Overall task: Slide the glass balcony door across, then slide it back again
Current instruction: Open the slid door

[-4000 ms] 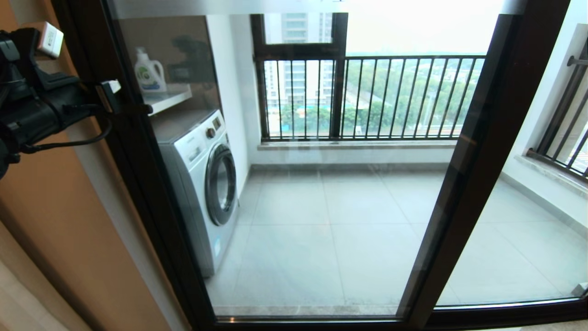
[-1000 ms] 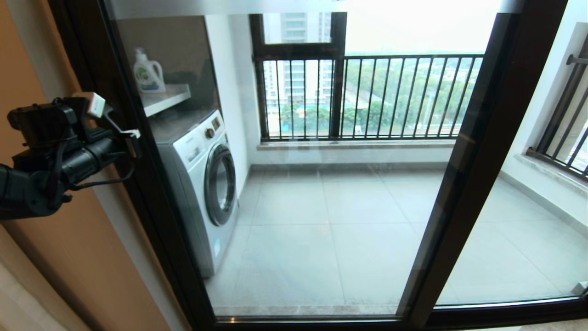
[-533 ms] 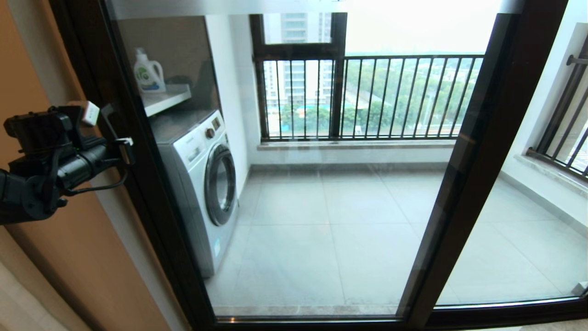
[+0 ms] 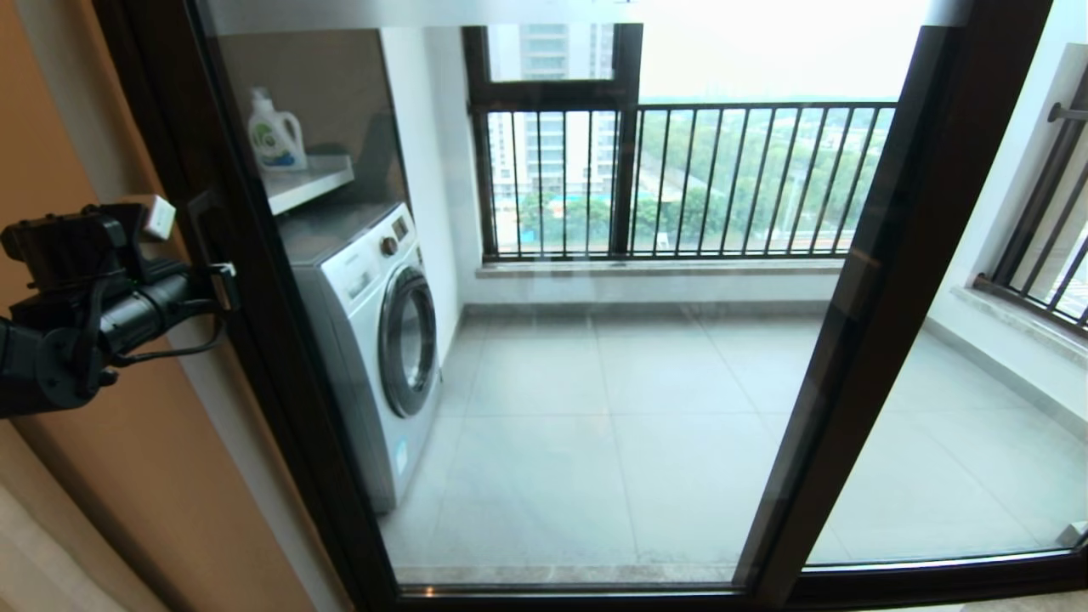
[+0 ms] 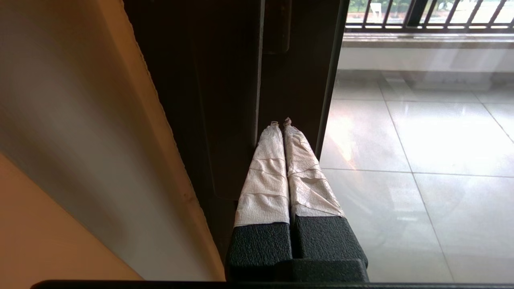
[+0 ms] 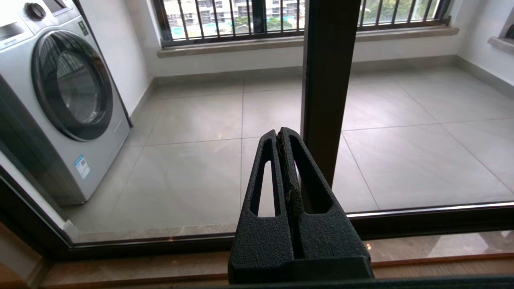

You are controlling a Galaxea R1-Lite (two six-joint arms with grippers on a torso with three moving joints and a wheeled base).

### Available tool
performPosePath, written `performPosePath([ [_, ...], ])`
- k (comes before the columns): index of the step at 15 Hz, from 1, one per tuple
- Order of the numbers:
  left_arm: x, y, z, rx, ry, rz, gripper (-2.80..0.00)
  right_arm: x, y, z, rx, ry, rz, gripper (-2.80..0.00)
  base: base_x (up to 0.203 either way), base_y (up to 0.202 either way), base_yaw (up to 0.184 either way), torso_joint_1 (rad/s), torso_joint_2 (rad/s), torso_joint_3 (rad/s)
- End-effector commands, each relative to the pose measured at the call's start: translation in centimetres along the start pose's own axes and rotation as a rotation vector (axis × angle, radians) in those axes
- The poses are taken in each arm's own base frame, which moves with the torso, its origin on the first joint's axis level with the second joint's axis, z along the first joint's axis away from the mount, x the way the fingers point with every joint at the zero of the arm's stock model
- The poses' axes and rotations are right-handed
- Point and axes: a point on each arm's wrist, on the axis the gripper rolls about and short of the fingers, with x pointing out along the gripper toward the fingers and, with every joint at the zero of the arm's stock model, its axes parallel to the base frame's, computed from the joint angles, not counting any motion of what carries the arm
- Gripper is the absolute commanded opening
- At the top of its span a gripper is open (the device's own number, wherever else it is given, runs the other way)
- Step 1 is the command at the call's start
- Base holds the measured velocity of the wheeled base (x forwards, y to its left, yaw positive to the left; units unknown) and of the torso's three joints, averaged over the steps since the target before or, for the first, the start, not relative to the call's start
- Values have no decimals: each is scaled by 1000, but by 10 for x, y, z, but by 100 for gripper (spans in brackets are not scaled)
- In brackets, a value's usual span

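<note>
The tall clear glass balcony door [image 4: 595,340] in its dark brown-black metal frame fills the head view from the nine o'clock stile to the slanting stile at three o'clock, shut against the tan wall [image 4: 127,476]. The black left gripper [image 4: 223,285] sits at nine o'clock against that left stile. Only the left wrist view shows its white-taped fingers [image 5: 267,176] pressed together with nothing between them, tips just at the dark stile beside the slim dark pull handle [image 5: 277,28].

The right gripper [image 6: 283,134] appears solely in the right wrist view: black slotted fingers closed on each other and empty, low before the glass, with the door's other dark stile [image 6: 327,80] behind.

Beyond the glass, a white front-loading washing machine [image 4: 374,340] stands at ten o'clock; a white detergent bottle [image 4: 274,132] rests on the white shelf [image 4: 319,178] above it. A black barred railing [image 4: 722,178] crosses twelve o'clock.
</note>
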Motion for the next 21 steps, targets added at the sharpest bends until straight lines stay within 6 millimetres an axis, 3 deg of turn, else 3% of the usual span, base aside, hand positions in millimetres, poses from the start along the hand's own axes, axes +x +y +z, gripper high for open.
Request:
performPosePath([
  [1,-6,-1,8,5,-27,-1,-280,1,0,-3,0,13,0,-280,0,0,0,0,0,0],
  [7,-66,-60,62,24,-211,-157,-280,1,0,-3,1,13,0,-280,0,0,0,0,0,0],
  [10,-88,-67,82,44,-253,-174,-280,1,0,-3,0,13,0,-280,0,0,0,0,0,0],
  [15,-77,-41,83,99,-254,-89,-280,1,0,-3,0,13,0,-280,0,0,0,0,0,0],
  [21,-27,16,69,101,-224,64,-280,1,0,-3,1,13,0,-280,0,0,0,0,0,0],
])
